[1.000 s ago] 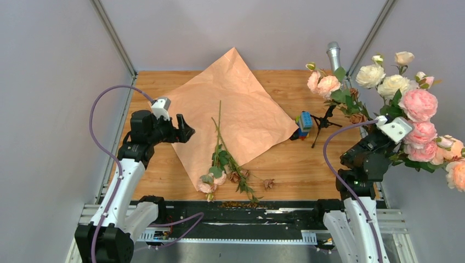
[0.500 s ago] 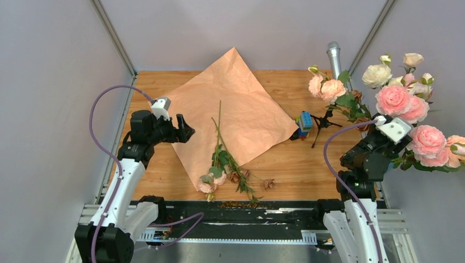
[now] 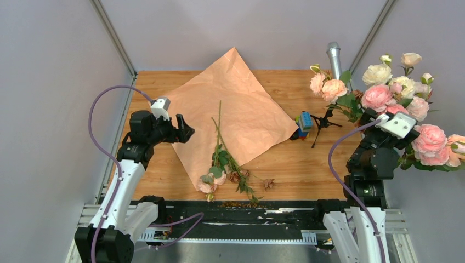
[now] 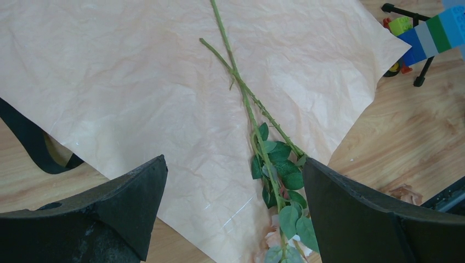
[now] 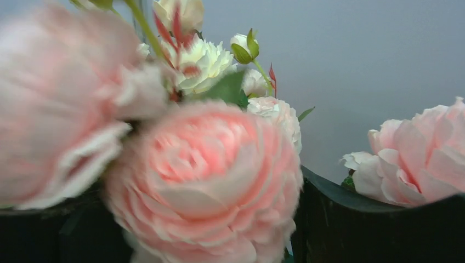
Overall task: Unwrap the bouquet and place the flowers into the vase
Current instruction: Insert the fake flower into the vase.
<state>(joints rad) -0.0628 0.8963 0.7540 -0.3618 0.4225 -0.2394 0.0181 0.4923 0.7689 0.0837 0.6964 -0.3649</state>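
White-black arms [image 3: 123, 186], purple cables [image 3: 91, 123] (black fingers [image 4: 109, 213])

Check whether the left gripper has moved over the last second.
No. In the top view the left gripper sits open at the same spot as before, over the left edge of the kraft paper.

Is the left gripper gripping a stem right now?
No: the left gripper hangs open and empty above the paper, where two leafy stems lie loose.
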